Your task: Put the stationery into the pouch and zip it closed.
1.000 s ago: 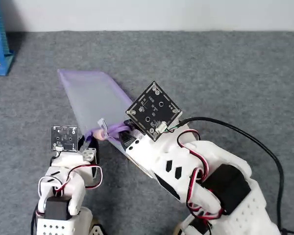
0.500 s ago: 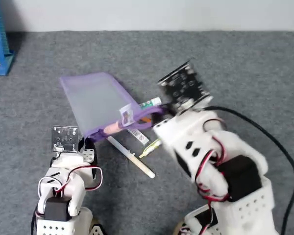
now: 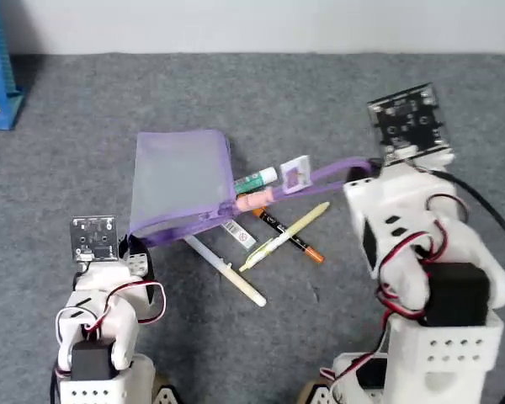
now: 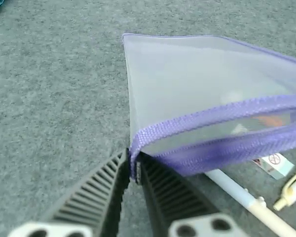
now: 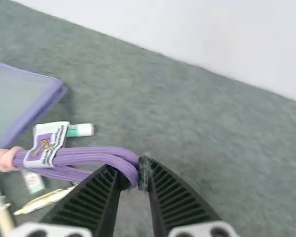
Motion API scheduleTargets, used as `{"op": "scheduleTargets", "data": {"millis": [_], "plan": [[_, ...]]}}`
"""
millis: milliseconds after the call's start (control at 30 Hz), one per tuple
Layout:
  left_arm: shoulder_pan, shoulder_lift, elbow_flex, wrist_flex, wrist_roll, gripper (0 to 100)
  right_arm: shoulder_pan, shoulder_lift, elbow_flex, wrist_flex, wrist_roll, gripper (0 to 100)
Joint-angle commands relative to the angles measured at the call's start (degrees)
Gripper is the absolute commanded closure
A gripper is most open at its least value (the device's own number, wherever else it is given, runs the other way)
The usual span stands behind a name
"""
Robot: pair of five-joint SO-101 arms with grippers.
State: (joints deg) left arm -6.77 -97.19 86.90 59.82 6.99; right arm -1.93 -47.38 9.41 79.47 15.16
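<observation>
We see the pouch [image 3: 178, 177] partly lifted off the carpet [image 3: 362, 93]. The left gripper [image 4: 133, 164] pinches its corner and the right gripper [image 5: 130, 173] pinches its taut strap [image 5: 84, 157]. A white pen [image 3: 227, 271] and a yellow pen [image 3: 286, 234] lie outside, just beside the mouth. A pink piece [image 3: 254, 199] sits at the mouth. We can't tell if anything is inside.

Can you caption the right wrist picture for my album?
Right gripper pinches the purple strap of the pouch over grey carpet.
</observation>
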Motion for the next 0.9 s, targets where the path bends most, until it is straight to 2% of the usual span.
{"op": "scheduleTargets", "data": {"millis": [0, 367, 467, 533, 667, 733, 867], "plan": [[-0.79, 0.09, -3.21, 0.35, 0.53, 99, 4.97, -1.80, -3.08, -0.31, 1.49, 99.1], [-0.53, 0.09, -2.86, 0.00, 0.53, 99, 2.77, -1.89, -3.60, 0.13, 1.05, 99.1], [-0.44, 0.09, -2.77, 0.00, 0.53, 97, -0.48, -4.00, -3.25, 0.22, 1.05, 99.1], [-0.35, 0.09, -2.77, 0.00, 0.53, 92, -3.47, -6.37, -3.16, 1.36, 1.05, 99.1], [-0.35, 0.09, -0.04, -0.79, 0.79, 71, -7.87, -12.00, -3.34, 2.68, 1.14, 99.1], [-0.53, 0.09, 1.63, -2.37, 3.16, 63, -8.40, -14.11, -3.34, 2.68, 1.23, 99.1], [-0.35, 0.09, 2.24, -3.96, 4.22, 61, -8.57, -16.66, -3.34, 2.68, 1.32, 99.1]]}}
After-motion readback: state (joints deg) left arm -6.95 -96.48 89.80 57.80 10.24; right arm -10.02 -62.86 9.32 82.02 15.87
